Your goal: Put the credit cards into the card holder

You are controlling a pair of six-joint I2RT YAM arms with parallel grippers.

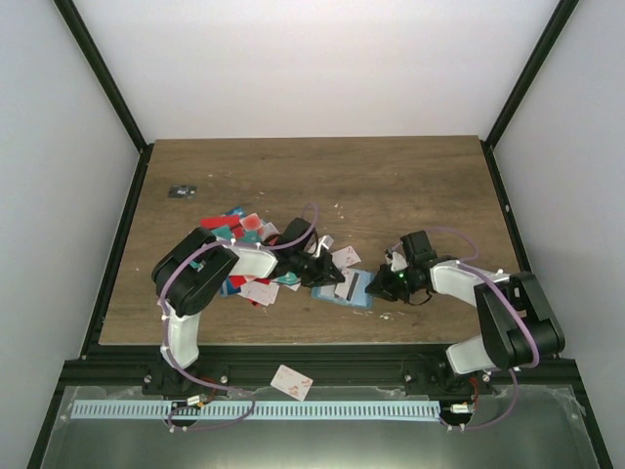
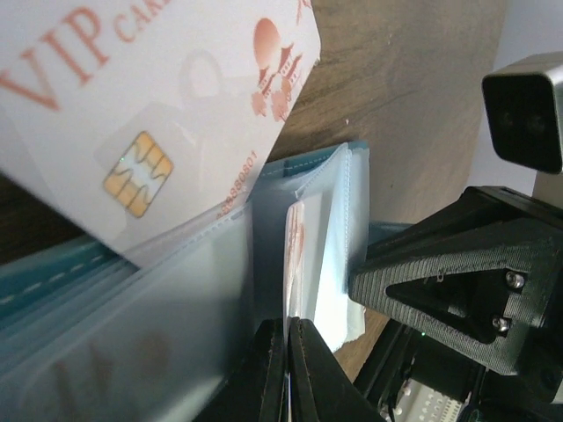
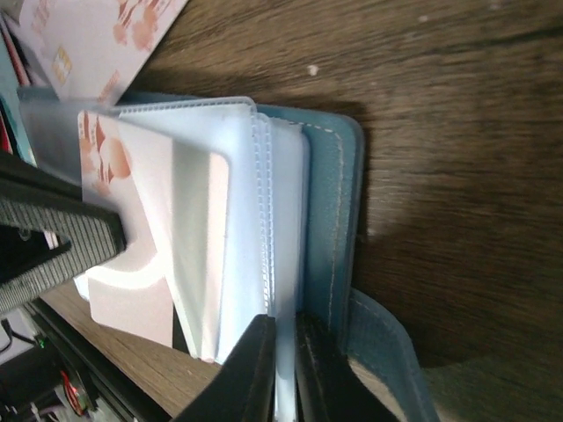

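Right wrist view shows it best: the right hand [image 3: 283,338] pinches a clear inner leaf of the card holder [image 3: 332,202] between nearly closed fingers, pinning the teal wallet to the bench [image 3: 457,132]. Across from it, the left hand [image 2: 287,343] is clamped tight on a white card [image 3: 106,158] with red blotches, its leading edge in among the clear sleeves. So the step in hand looks like insertion: one card going into a pocket. Whether that edge is truly inside a slot or only between two leaves is hard to tell from here. The next move calls for a straight push along the sleeve while the right hand steadies the wallet. Room is tight: both hands sit just beside each other over the holder, a VIP card [image 2: 132,114] overlaps its edge, and the loose credit cards [image 1: 244,234] crowd the left side. Bare wood shows on the far side.
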